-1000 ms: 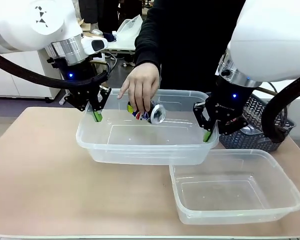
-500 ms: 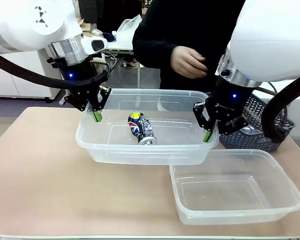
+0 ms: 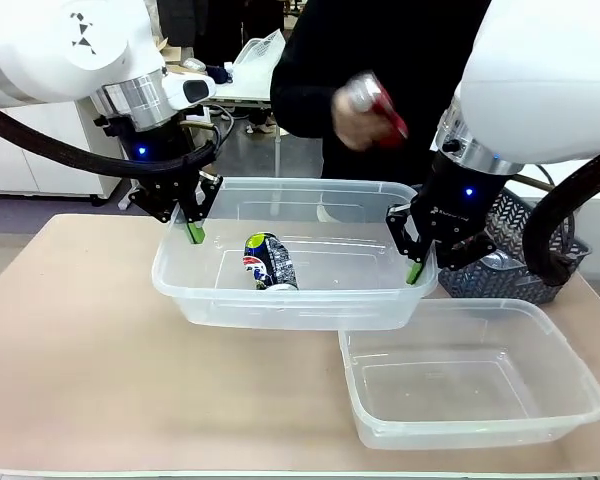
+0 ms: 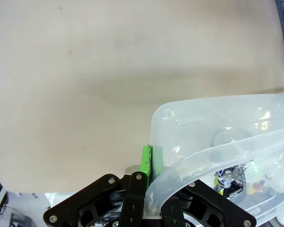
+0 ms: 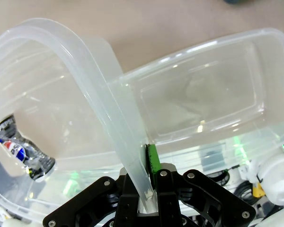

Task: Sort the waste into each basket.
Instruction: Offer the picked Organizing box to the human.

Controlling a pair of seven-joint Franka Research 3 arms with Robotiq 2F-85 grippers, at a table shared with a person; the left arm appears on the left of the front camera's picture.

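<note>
Two grippers are seen clamped on one big clear tub (image 3: 280,305), one at each short end. The L gripper (image 3: 193,232) is closed on the tub's left rim, w/ the wall pinched between the green pads; the same pinch is shown close-up in the L wrist view. The R gripper (image 3: 413,270) is closed on the right rim, and in the R wrist view the rolled rim is seen running down between its fingers. The tub is lifted, not resting on the table (image 3: 80,350).

A crushed blue-and-white can (image 3: 268,262) is seen lying on the tub's floor, left of centre, apart from both grippers. A red can (image 3: 385,112) is held in the person's hand (image 3: 352,120) above the tub's far rim.

A smaller clear tub (image 3: 580,410) is set on the table's near right, its far-left corner overlapped by the big tub. A dark blue lattice basket (image 3: 515,225) is partly hidden behind the R gripper.
</note>
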